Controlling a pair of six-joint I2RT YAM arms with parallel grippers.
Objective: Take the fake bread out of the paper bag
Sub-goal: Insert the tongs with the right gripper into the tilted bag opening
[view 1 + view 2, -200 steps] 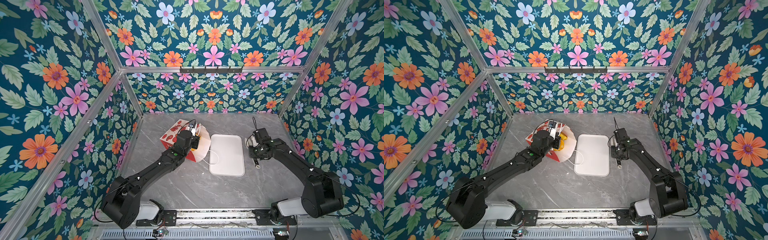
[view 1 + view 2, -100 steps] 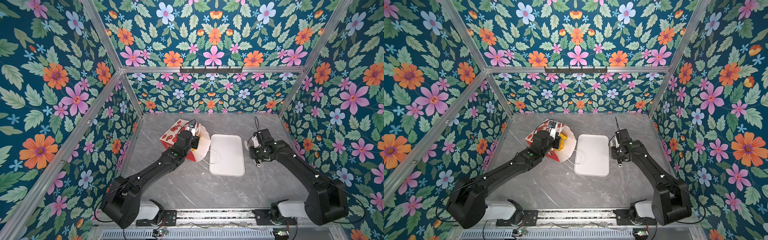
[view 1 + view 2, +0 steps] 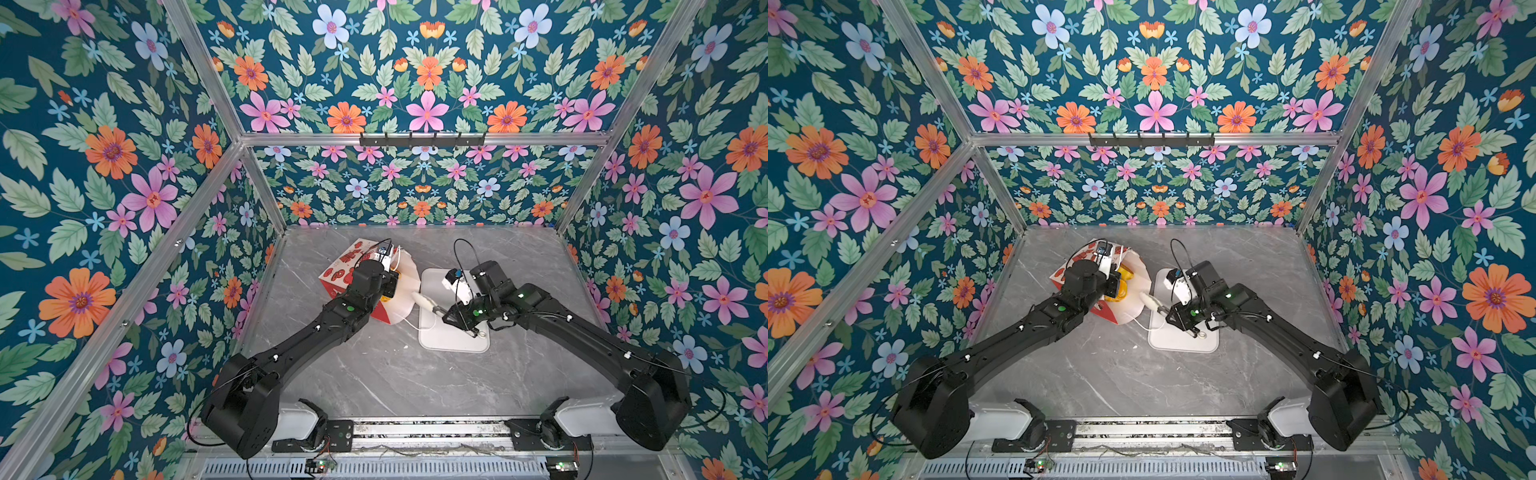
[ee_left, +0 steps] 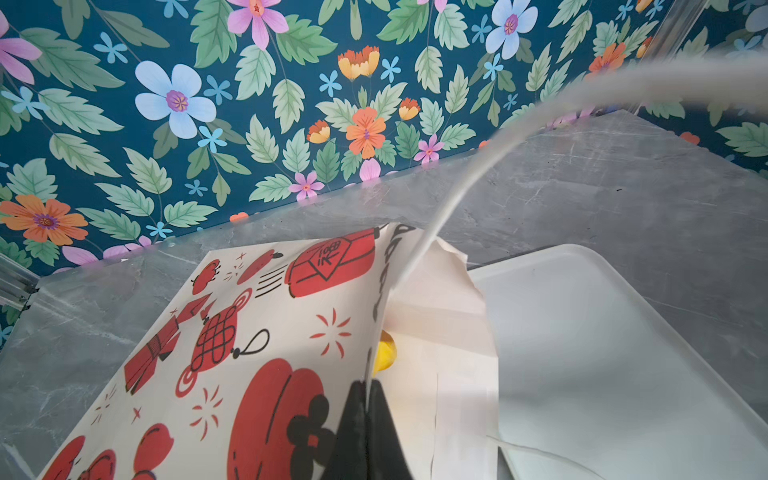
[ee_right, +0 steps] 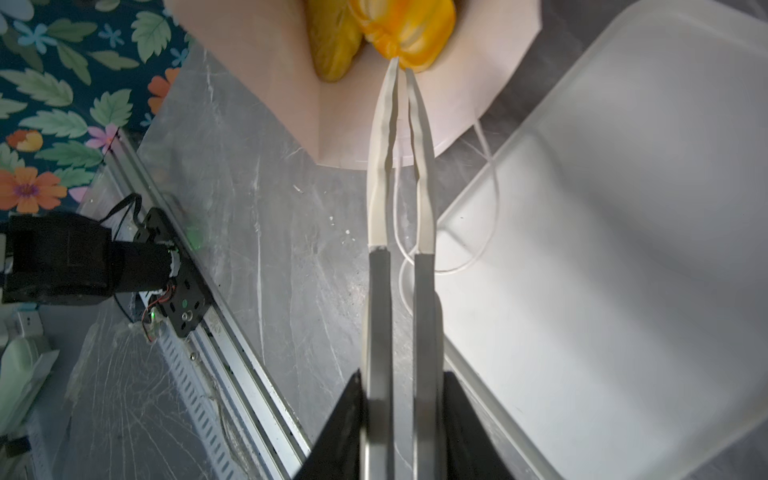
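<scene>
The paper bag (image 3: 343, 270) is seen in both top views lying on its side on the grey table (image 3: 395, 382), just to the left of the white tray (image 3: 457, 340), with its open mouth turned toward the tray. The upper edge of that mouth is pinched by the left claw (image 4: 368, 386). In the left wrist view its black fingers are pressed together with the paper rim between them, and the printed wall (image 4: 249, 332) is held raised on the side away from the tray.

The fake bread (image 3: 1123, 286) is inside the bag, just within the mouth. In a top view a yellow piece is seen beside the left claw (image 3: 1113, 286), on its tray side. In the left wrist view only a small yellow part (image 4: 384, 353) shows, just past the fingertips and under the lifted rim.

From the tray's side the right claw (image 5: 403, 68) is reached toward the bag's mouth. The arms of the long white-tipped tongs it holds are drawn almost together, with a thin gap left between them. The tips are still short of an orange-yellow pastry (image 5: 411, 29), and a darker yellow piece (image 5: 332, 45) lies beside it, farther from the tray. The pastry's edge is not yet nipped.

A thin white cord handle (image 5: 486, 199) is trailed from the bag's mouth onto the tray's near rim (image 5: 457, 216).
</scene>
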